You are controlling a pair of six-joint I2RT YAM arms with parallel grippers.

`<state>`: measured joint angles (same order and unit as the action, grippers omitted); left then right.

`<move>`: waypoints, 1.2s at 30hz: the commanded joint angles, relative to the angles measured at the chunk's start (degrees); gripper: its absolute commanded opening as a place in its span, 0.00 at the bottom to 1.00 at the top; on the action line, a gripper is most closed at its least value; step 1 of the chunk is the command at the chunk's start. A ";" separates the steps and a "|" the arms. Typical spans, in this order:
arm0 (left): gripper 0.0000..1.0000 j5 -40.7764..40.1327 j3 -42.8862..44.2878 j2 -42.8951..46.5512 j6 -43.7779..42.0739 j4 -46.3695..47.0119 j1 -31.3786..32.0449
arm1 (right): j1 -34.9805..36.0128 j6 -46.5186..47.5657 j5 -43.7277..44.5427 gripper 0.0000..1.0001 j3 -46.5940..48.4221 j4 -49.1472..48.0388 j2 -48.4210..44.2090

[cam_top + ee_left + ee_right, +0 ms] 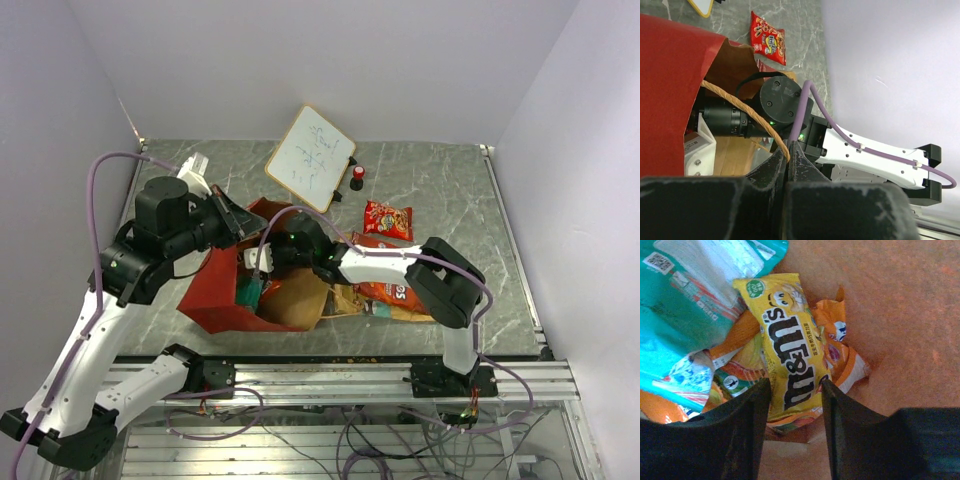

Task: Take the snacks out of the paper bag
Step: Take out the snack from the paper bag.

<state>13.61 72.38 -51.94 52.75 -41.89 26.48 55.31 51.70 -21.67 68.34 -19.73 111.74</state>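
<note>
The red paper bag (212, 297) lies on its side with its mouth toward the right. My left gripper (243, 222) is shut on its tan loop handle (742, 109) and holds the mouth up; the jaws (786, 152) pinch the cord. My right gripper (258, 265) is inside the bag, open (795, 385), with its fingers on either side of a yellow M&M's packet (790, 335). A teal-white packet (690, 290) and orange packets (842, 352) lie beside it on the brown inside (890, 300). A red packet (388, 219) and orange packets (396, 291) lie outside on the table.
A white tilted whiteboard (310, 157) stands at the back, with a small red-and-black bottle (356, 178) next to it. The right arm (775, 107) fills the bag's mouth. The red packet also shows in the left wrist view (768, 44). Walls close off the table's left, back and right.
</note>
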 commanded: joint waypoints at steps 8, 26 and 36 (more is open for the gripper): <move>0.07 0.11 2.64 1.32 0.25 0.90 0.50 | -0.05 -3.74 5.96 0.19 -1.36 -5.46 1.65; 0.07 -6.74 2.24 2.61 0.55 1.75 0.50 | -0.09 -10.48 9.40 0.00 -14.54 12.43 -33.32; 0.07 -6.89 2.69 -1.17 -1.87 3.99 0.50 | -1.02 -18.87 30.61 0.00 -22.32 15.81 -58.14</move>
<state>7.86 72.73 -51.99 52.90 -41.21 26.48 55.13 38.85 -4.56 47.24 -3.62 58.26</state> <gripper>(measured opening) 0.078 0.006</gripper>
